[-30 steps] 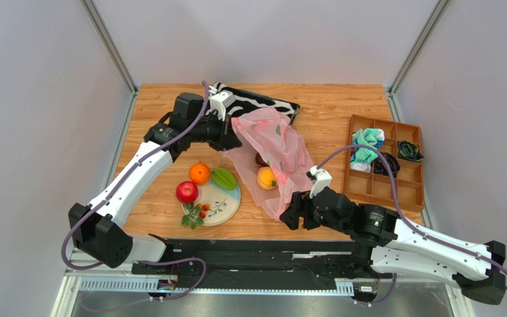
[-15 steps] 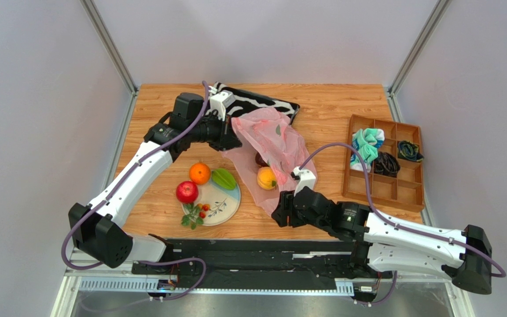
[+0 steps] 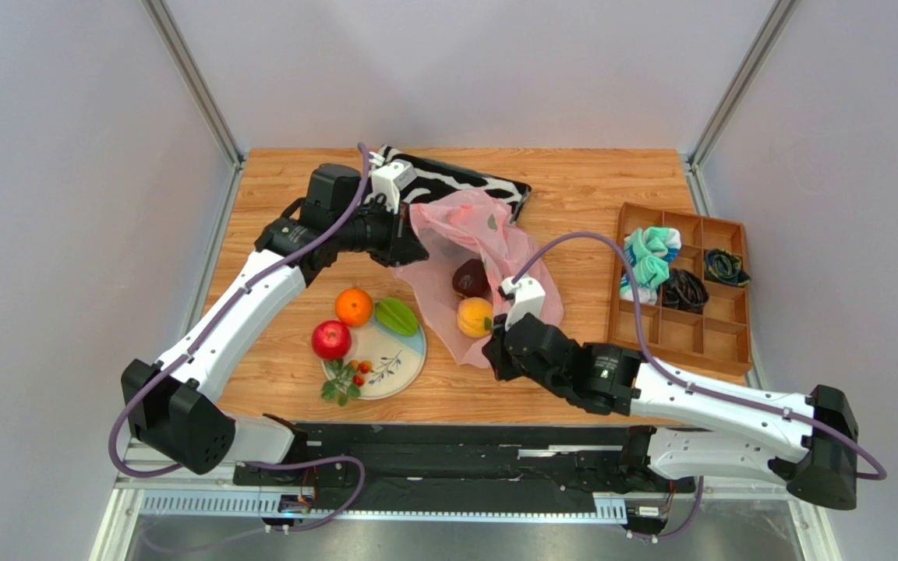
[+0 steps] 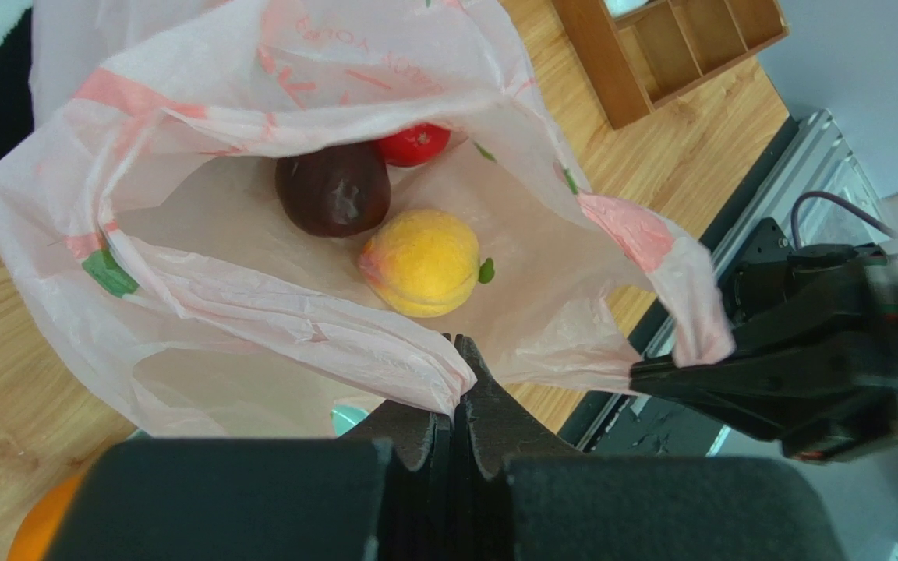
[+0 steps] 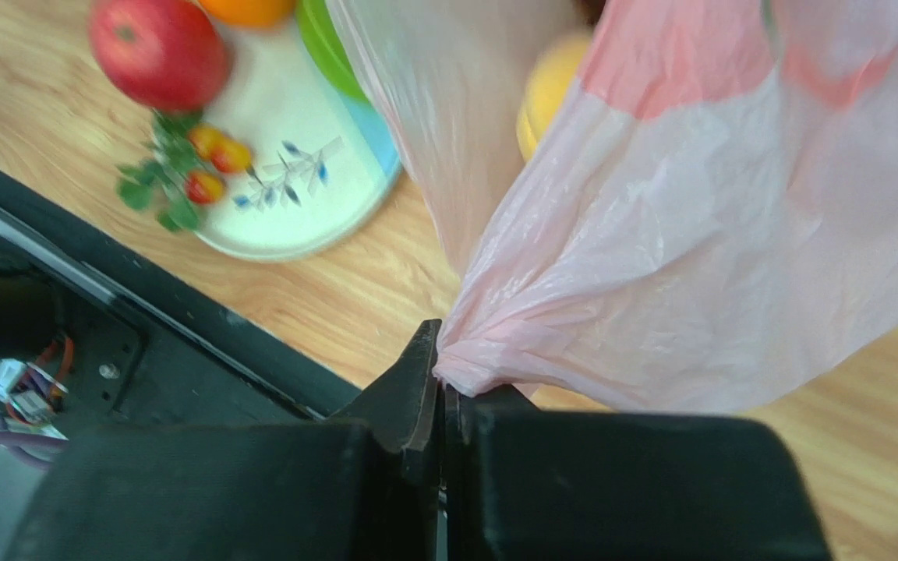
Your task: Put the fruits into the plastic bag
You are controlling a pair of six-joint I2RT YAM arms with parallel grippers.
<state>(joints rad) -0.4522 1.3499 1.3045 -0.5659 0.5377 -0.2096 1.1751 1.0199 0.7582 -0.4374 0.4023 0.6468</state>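
My left gripper (image 4: 456, 357) is pressed together on a fold of rim of the large crinkly translucent pink plastic bag (image 4: 302, 70), on the side toward the bench's left edge. My right gripper (image 5: 440, 362) pinches a bunched bit of the opposite rim, closer to the near edge. The bag lies mid-bench with its mouth held apart between the two pinches.

Inside the bag:
- dark maroon toy fruit (image 4: 333, 189)
- yellow-orange toy fruit (image 4: 421, 262), just beside the maroon one
- red toy fruit (image 4: 414, 143), partly hidden behind the maroon one

Outside the bag, toward the near edge and left of it:
- round blue-and-cream plate (image 3: 401, 362)
- green ridged toy fruit (image 3: 396, 314) and small leafy berry sprig (image 3: 346, 380), both on the plate
- orange toy fruit (image 3: 353, 306) and red toy apple (image 3: 330, 340), at the plate's rim; I cannot tell whether they rest on plate or wood

A zebra-striped black-and-white pouch (image 3: 465, 184) lies at the far edge. A wooden compartment tray (image 3: 711, 341) lies along the right edge.
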